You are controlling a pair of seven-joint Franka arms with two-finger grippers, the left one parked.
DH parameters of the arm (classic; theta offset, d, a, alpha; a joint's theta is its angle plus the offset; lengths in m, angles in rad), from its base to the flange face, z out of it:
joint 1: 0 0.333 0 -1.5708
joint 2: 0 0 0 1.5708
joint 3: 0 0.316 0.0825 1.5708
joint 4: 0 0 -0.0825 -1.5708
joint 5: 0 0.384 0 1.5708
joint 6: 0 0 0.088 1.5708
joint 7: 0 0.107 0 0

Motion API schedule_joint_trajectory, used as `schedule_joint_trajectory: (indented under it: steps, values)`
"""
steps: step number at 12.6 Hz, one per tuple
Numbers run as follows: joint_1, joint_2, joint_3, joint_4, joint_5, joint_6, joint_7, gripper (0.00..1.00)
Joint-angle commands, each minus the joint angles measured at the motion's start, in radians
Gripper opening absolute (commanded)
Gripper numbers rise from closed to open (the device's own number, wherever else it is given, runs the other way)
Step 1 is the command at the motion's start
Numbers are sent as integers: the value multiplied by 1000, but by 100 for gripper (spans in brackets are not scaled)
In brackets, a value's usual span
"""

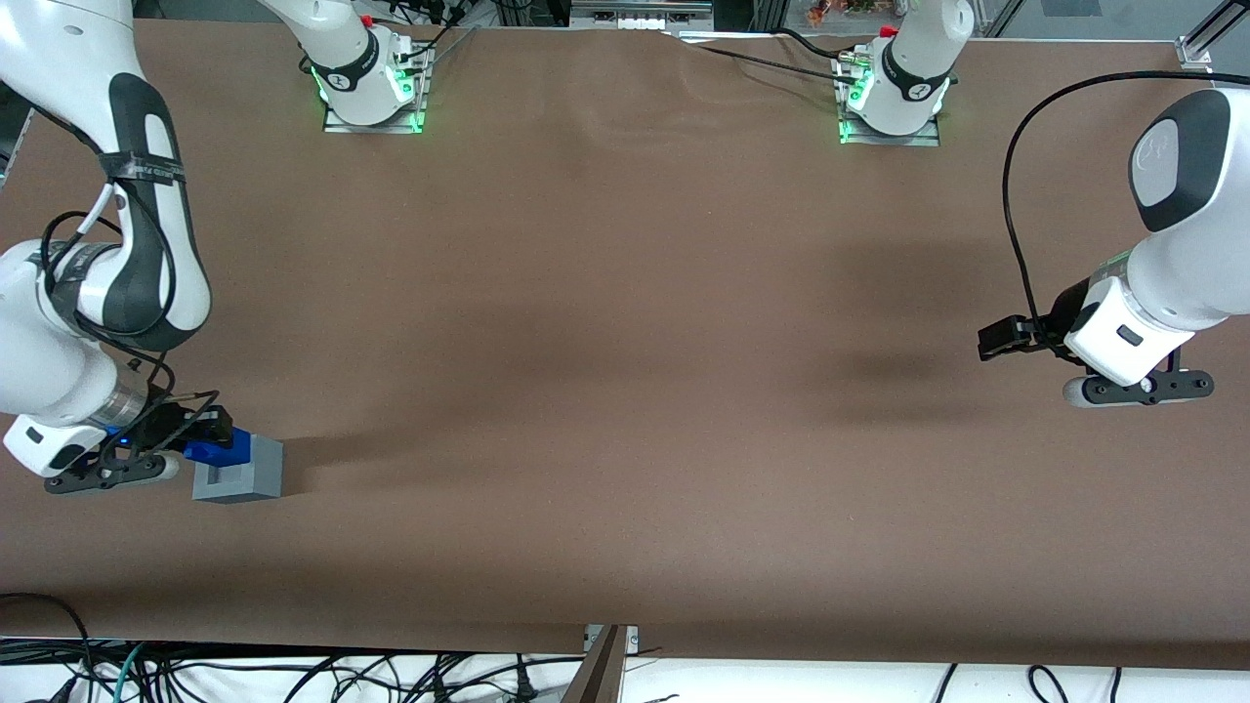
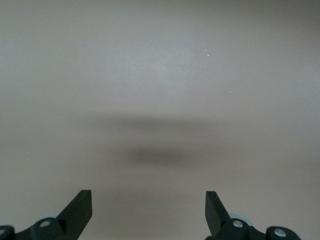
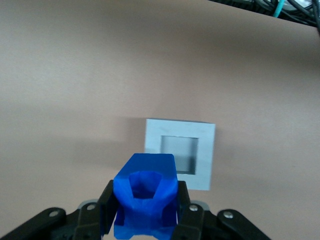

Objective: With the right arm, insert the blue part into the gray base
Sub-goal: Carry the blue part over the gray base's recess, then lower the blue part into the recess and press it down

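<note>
The blue part [image 3: 145, 192] is clamped between the black fingers [image 3: 106, 205] of my right gripper [image 3: 145, 200], which is shut on it. In the front view that gripper [image 1: 200, 437] hangs at the working arm's end of the table, holding the blue part [image 1: 217, 449] just above the gray base [image 1: 239, 471]. The gray base [image 3: 181, 151] stands on the brown table with its square recess [image 3: 179, 151] facing up toward the wrist camera. The blue part's hollow end overlaps the base's near rim in the wrist view.
The brown table [image 1: 625, 391] stretches toward the parked arm's end. Both arm bases [image 1: 366, 78] with green lights stand at the edge farthest from the front camera. Cables [image 1: 293, 674] lie below the table's near edge.
</note>
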Motion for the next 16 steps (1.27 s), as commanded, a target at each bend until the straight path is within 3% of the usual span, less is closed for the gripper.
schedule_joint_trajectory:
  steps: [1,9,11,16]
  values:
    - [-30,33,14,43,7,-7,-42,26]
    - [-58,85,22,47,12,91,-39,26]
    - [-56,94,23,47,58,110,-42,26]
    - [-56,111,25,46,64,136,-42,26]
